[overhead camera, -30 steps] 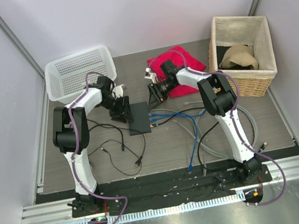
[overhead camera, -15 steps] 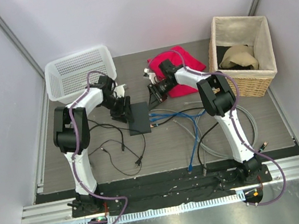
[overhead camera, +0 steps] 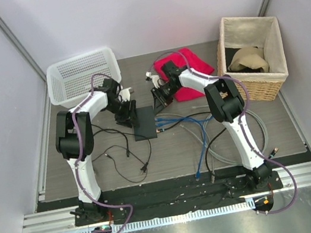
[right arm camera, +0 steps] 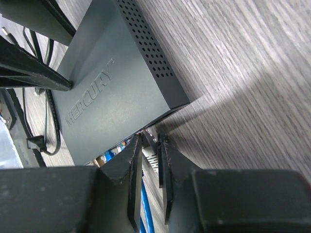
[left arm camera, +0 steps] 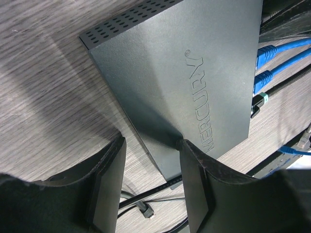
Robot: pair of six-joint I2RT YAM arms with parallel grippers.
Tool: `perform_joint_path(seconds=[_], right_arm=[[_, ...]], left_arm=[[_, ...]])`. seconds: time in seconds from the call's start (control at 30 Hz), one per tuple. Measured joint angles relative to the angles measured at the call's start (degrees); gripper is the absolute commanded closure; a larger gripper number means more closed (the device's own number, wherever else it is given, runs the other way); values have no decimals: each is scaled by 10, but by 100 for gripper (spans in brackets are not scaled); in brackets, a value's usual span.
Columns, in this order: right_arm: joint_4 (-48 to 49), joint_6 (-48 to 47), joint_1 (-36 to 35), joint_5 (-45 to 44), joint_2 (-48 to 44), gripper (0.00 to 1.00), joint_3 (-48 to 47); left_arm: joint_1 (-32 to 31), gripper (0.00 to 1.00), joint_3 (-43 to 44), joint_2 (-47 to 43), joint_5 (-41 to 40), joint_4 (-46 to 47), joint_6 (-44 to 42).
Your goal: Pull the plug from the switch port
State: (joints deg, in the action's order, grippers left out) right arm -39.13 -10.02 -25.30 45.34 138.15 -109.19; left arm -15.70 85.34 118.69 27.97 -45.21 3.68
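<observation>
The switch (overhead camera: 143, 123) is a flat black box lying mid-table; it also shows in the left wrist view (left arm camera: 184, 73) and the right wrist view (right arm camera: 112, 92). My left gripper (overhead camera: 125, 117) is open (left arm camera: 151, 165) and straddles the switch's left edge, with one finger (left arm camera: 199, 184) resting on its top. My right gripper (overhead camera: 157, 101) is shut (right arm camera: 150, 145) on a pale ribbed plug (right arm camera: 153, 162) at the far end of the socket edge. I cannot tell whether the plug sits in its port. Blue plugs (left arm camera: 265, 51) sit in other ports.
A white mesh basket (overhead camera: 82, 75) stands at the back left and a wicker basket (overhead camera: 253, 57) at the back right. A red cloth (overhead camera: 186, 69) lies behind the right gripper. Blue and grey cables (overhead camera: 199, 127) and black cables (overhead camera: 120, 153) trail over the table.
My right gripper has closed further, from part open to shut on the plug. The left gripper and the switch have hardly moved.
</observation>
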Motion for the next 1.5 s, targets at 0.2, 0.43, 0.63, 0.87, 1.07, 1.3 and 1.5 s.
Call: perform_joint_path(seconds=[0.2,0.43,0.63,0.87,1.07,1.3,1.5], right_arm=[[-82,-37,-5,-8,34,99,-77],[-175,-84,-11,-20,77,99,-168],[-178,-137,-13,-28,41,99,-108],[-276,-154,-12,-45,90,99,-210],[-298,-177,-14,-57,94,98,-225],[-224,-202,-6,-99,-23,99,-10],[-262,-175,8,-109,11,98,-79]], left_arm=[[-11,49,20,7,-12,-16,-24],[-24,48,29,12,-17,-21,-32],[-30,49,29,13,-9,-25,-31],[-35,48,29,14,-3,-26,-30],[-35,48,28,14,-2,-25,-28],[-35,49,26,15,3,-22,-27],[-36,49,29,17,5,-24,-27]])
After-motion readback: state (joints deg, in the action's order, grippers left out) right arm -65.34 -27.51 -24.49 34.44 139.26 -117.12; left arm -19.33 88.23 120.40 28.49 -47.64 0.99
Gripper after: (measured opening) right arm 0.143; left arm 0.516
